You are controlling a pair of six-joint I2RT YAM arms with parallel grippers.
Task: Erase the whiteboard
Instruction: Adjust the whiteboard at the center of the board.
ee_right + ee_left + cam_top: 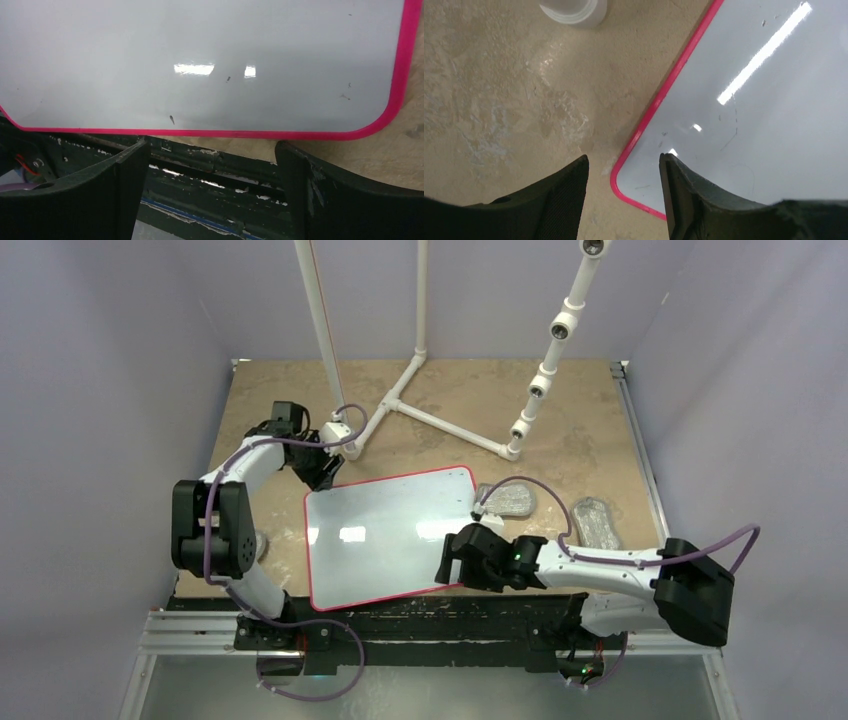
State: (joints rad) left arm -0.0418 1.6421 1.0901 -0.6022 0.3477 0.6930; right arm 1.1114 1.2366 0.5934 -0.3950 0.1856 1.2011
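Soft, even light from above is filling the scene, with a slight lilac cast in the top view. The glossy white rectangular whiteboard with the thin red border [390, 545] is catching glare: two small bright patches are showing near its middle in the top view, a long white streak is crossing it in the left wrist view, and two small highlights are sitting at its centre in the right wrist view. Shadows on the mottled tan tabletop [570, 430] around the whiteboard are looking faint. Nearer the lens than the whiteboard, the black left gripper [624, 165] and black right gripper [211, 150] are appearing fairly sharp.
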